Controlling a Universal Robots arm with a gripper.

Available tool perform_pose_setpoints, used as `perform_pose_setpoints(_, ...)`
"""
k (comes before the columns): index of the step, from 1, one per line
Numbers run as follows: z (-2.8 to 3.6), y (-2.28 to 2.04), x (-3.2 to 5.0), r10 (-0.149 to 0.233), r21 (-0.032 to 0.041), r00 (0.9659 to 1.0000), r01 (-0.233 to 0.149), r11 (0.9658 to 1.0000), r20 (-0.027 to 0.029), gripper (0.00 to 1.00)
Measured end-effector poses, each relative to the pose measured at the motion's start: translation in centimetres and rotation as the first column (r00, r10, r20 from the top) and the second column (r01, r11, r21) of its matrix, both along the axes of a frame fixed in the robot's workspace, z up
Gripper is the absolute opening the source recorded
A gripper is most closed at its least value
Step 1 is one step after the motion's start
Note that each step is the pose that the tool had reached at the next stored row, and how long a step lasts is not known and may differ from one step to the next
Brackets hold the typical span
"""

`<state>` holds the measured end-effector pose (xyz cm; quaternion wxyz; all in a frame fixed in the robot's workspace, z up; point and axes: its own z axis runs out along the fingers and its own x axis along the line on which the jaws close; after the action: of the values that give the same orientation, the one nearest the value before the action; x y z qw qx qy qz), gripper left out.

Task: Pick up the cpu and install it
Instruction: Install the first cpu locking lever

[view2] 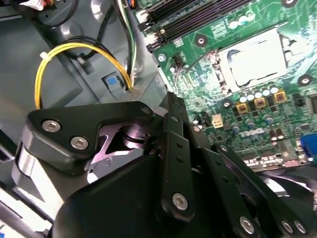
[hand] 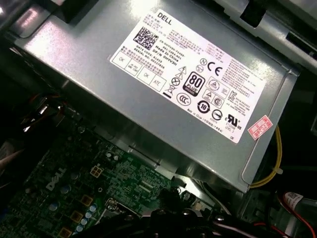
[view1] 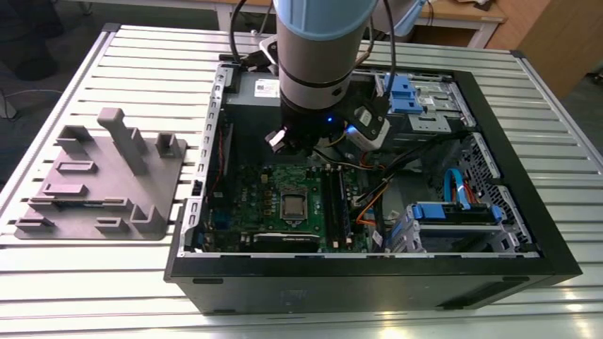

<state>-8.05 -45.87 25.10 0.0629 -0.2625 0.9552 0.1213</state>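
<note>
In the exterior view we find the open computer case (view1: 556,261) lying on a slatted table (view1: 94,282). It holds the green circuit board (view1: 254,205), with the cpu (view1: 294,205) seated in its socket. The arm (view1: 315,63) reaches down inside, above the board; the gripper (view1: 287,141) hangs clear of the case walls. A grey tray (view1: 94,183) sits close beside the case on the exterior view's left.

In the second wrist view the cpu (view2: 257,62) lies flat in the socket, beyond the gripper linkage (view2: 173,163). The fingers are closed.

In the first wrist view the power supply (hand: 163,94) stands close beside the board's edge (hand: 74,188).
</note>
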Motion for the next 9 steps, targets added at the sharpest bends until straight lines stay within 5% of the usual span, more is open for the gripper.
perform_pose_setpoints(6, -0.3, 0.0, 0.01, -0.024, 0.0057, 0.9997, 0.024, 0.9997, -0.0001, 0.11)
perform_pose_setpoints(9, -0.37, 0.0, 0.0, -0.031, 0.0177, 0.9995, 0.031, 0.9994, -0.0004, 0.11)
